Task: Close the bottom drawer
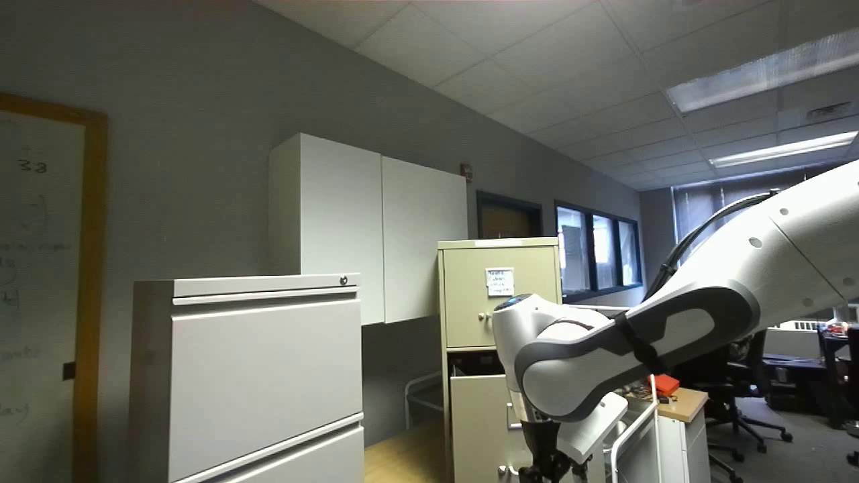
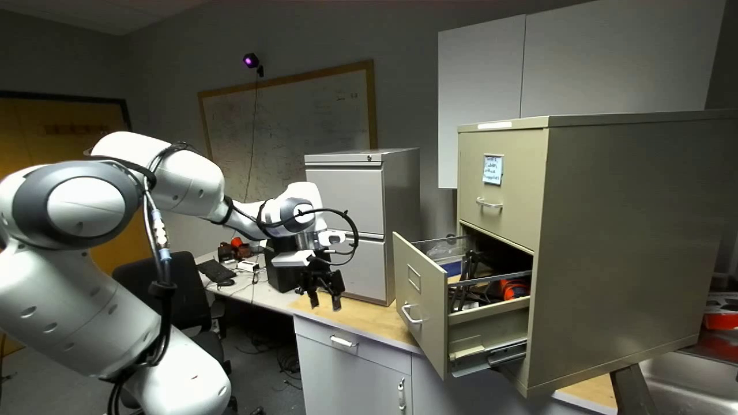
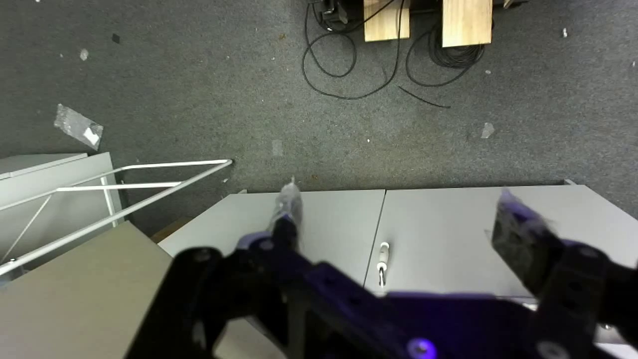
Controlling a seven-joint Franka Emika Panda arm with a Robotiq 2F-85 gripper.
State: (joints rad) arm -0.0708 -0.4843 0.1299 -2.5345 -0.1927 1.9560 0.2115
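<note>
The gripper (image 2: 326, 304) hung with its dark fingers (image 3: 521, 239) spread and nothing between them, away from the front of the bottom drawer (image 2: 426, 297). That drawer stood pulled well out of the tan filing cabinet (image 2: 617, 242), below the closed top drawer (image 2: 516, 187). Loaded as it was, it looked weighty, yet the slide (image 2: 507, 350) along its side promised to let it roll under a steady push. Its face seemed stiff and hard to harm, though smooth paint might have let the fingers skid; pressing squarely near the curved handle (image 2: 409, 316) seemed wiser than grasping. Inside lay a jumble of dark pieces (image 2: 473, 264) and an orange-and-black item (image 2: 515, 288), too tangled to name. The filing cabinet was boxy, apparently painted metal; the countertop (image 2: 369, 316) showed pale wood tones; the grey cabinet (image 2: 369, 196) beyond was square-edged, and the whiteboard (image 2: 300, 124) behind smudged inside a wood-coloured frame (image 2: 372, 104).
</note>
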